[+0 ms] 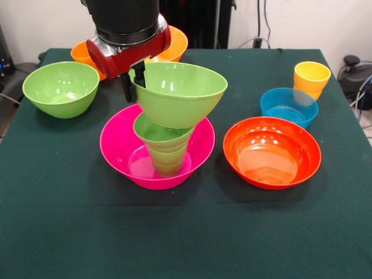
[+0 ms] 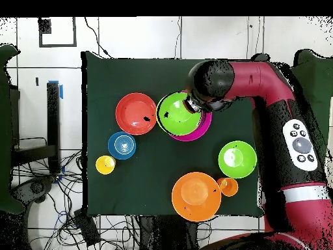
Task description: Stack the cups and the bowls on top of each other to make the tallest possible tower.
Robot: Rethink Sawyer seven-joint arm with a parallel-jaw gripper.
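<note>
Front view: dark green table (image 1: 70, 232), white wall behind, cables at right. Gripper (image 1: 135, 78) clenched on rim of light green bowl (image 1: 180, 93), held tilted above green cup stack (image 1: 165, 148) inside pink bowl (image 1: 125, 148) mid-table. Probably placing step: best levelled, centred over stack, lowered gently, then released. Also second light green bowl (image 1: 61, 88) near left edge, red-orange bowl (image 1: 272, 152), blue bowl (image 1: 289, 106), yellow cup (image 1: 312, 78) toward right edge.

Overhead view: tiled floor, cables around table. Counted: six bowls, incl. orange bowl (image 2: 196, 195); two loose cups, yellow plus orange cup (image 2: 227, 186). Held bowl covered the tower (image 2: 198, 130).
</note>
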